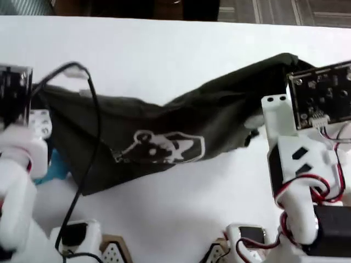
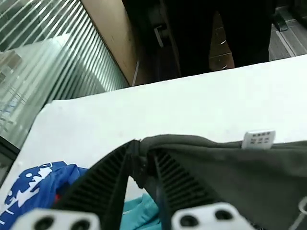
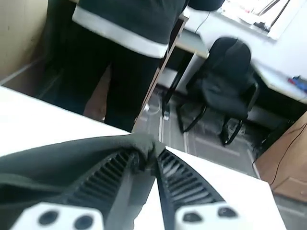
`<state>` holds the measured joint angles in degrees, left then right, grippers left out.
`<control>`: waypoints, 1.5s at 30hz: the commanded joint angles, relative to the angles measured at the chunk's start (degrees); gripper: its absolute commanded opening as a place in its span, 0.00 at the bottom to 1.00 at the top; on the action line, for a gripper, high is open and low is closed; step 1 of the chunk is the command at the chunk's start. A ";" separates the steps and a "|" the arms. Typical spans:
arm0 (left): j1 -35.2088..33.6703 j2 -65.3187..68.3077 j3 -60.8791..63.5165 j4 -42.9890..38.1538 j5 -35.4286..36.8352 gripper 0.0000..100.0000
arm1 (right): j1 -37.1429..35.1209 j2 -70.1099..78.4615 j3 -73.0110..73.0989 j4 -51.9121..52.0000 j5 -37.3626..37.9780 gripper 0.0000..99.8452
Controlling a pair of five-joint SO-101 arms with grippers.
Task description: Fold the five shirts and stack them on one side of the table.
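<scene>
Your left gripper (image 2: 145,154) has its black ribbed fingers (image 2: 108,175) pinched narrow on a folded hem of the dark olive shirt (image 2: 240,182), soft matte cloth bunched right at the tips. Beside and below that gripper lie a blue printed shirt (image 2: 31,187) and a crumpled teal shirt (image 2: 141,213). A small white label (image 2: 259,139) stands up from the hem just past the fingertips. Your right gripper (image 3: 147,157) is likewise closed narrow on the shirt's other edge, the fabric (image 3: 57,158) draping away from its ribbed pads (image 3: 184,184). Between the two grippers the shirt (image 1: 164,129) hangs as a long sagging band, creased along its length, with a white outlined print (image 1: 159,147) facing up near the middle. A black cable (image 1: 90,126) crosses the cloth close to the left gripper. Beyond both grippers the smooth white table (image 1: 164,55) runs open to its far straight edge; past the right gripper's corner of the table (image 3: 225,184) stands a black office chair (image 3: 225,93).
</scene>
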<state>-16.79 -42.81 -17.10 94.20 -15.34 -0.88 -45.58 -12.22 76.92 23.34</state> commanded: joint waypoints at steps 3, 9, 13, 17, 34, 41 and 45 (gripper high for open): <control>-0.18 3.78 -7.96 0.18 2.20 0.03 | 0.75 -0.31 2.37 0.04 -0.26 0.02; 2.37 9.49 -23.87 8.18 2.02 0.03 | 0.75 -4.79 2.20 0.66 -0.26 0.02; 2.37 10.20 -25.45 8.00 2.11 0.03 | 0.75 -9.36 1.93 4.35 -0.26 0.02; 2.55 10.20 -25.63 8.09 2.29 0.03 | 0.75 -12.79 1.85 6.81 0.09 0.02; 2.37 0.44 -25.19 8.09 2.20 0.03 | 0.84 -23.78 -2.20 6.99 0.18 0.02; 2.46 0.35 -25.19 8.00 2.20 0.03 | 0.84 -23.78 -4.66 7.08 -0.09 0.02; 2.46 1.14 -25.01 8.00 2.20 0.03 | 0.84 -23.69 -0.26 6.55 -0.09 0.02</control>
<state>-14.77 -42.55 -41.54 101.49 -13.67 -0.88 -69.41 -14.86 83.78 23.34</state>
